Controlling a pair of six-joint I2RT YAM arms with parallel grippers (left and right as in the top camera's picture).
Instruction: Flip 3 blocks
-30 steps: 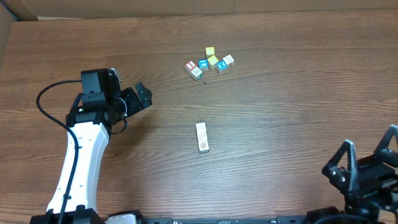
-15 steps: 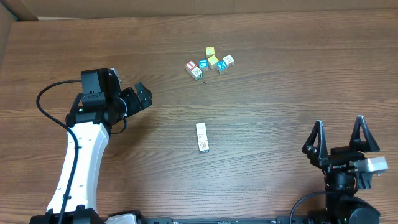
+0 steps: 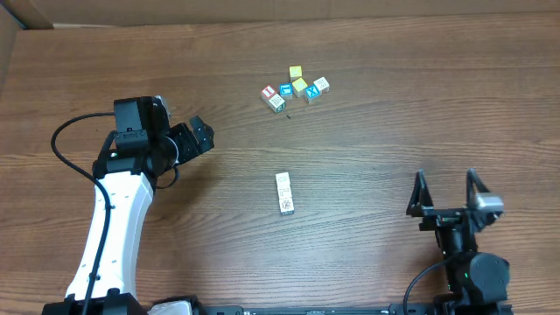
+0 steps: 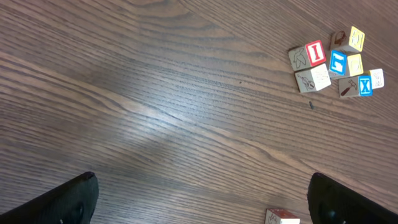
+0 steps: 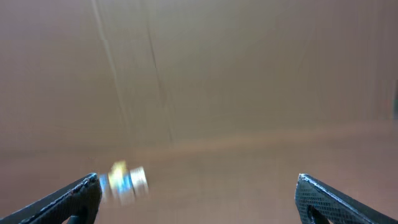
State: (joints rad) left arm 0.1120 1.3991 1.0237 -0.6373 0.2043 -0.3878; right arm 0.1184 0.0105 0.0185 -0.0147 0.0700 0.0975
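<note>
Blocks (image 3: 278,102), small wooden cubes, sit clustered far centre on the wood-grain bench (image 3: 394,114). My right jaws, spread wide, have swung leftward since before; left jaws spread, unmoved.

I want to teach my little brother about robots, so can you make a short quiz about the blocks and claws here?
1. True or false: the left claw is holding a cube.
2. Which of these white letters shows on a blue-faced wooden cube in the cluster of small wooden alphabet cubes? A) O B) X C) W
3. Fill in: the row of pale cream wooden cubes lies ____ the cluster (touching, or apart from).

Key: 1 false, it is open and empty; 2 B; 3 apart from.
</note>
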